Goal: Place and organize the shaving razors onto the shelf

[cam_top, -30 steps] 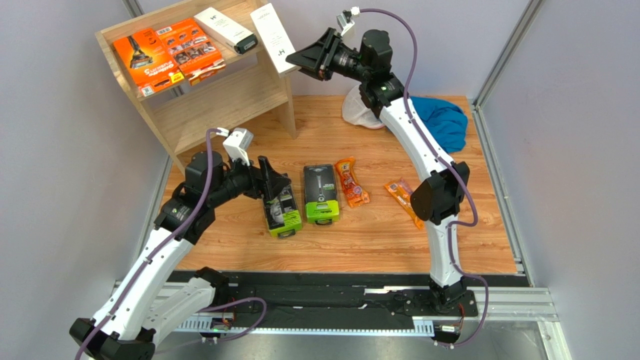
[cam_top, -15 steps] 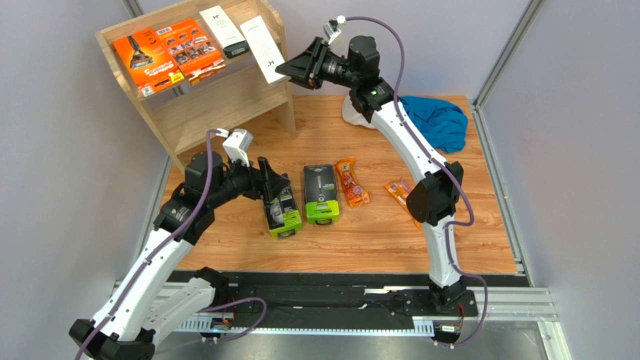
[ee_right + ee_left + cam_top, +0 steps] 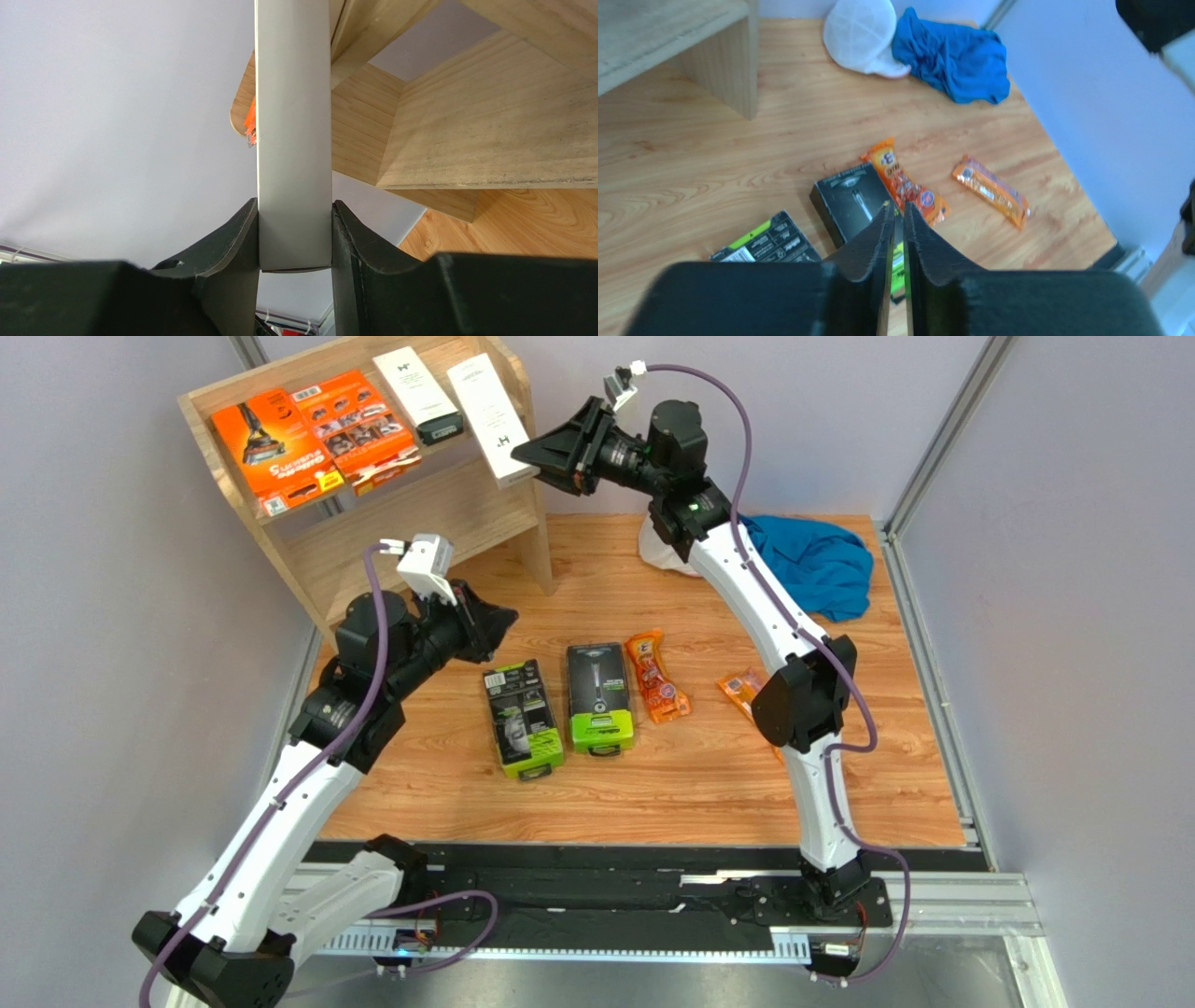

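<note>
White box [image 3: 293,126] is clamped in the right gripper [image 3: 295,210] (only overhead shows it reaching the shelf [image 3: 526,511] top tier); left gripper [image 3: 897,210] is nearly closed, empty.

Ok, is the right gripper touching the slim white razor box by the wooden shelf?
Touching. The right wrist view shows the right gripper with both black fingers pressed against the sides of the slim white box.
</note>
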Motion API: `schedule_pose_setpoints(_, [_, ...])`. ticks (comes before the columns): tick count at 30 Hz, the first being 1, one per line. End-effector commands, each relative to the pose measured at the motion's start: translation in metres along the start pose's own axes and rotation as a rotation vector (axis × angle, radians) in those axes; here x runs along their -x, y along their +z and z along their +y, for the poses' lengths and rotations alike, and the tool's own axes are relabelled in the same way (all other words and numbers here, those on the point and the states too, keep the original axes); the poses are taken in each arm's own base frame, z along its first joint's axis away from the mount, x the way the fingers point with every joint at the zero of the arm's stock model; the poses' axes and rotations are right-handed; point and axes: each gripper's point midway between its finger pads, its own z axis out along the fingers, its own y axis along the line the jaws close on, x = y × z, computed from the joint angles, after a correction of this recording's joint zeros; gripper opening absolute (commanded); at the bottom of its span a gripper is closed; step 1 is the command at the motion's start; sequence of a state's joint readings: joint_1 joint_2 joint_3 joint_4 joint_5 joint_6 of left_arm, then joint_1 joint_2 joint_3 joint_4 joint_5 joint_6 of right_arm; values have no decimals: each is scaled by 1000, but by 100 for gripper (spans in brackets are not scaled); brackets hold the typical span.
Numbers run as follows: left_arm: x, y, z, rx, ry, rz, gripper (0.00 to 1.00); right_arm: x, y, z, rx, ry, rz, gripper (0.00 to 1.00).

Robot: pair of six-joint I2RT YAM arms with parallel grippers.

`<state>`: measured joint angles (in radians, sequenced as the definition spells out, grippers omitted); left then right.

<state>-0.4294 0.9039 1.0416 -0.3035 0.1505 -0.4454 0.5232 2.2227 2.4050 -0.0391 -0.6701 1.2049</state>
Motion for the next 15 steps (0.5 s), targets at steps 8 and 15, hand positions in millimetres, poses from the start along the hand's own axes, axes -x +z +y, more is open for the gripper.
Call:
schedule_pose_setpoints(8, [118, 40, -15, 30, 68, -266, 0, 14, -4, 57, 125, -51, -56, 0])
schedule_pose_setpoints(15, [142, 65, -24, -10, 79, -292, 0, 13, -1, 44, 97, -26, -46, 0])
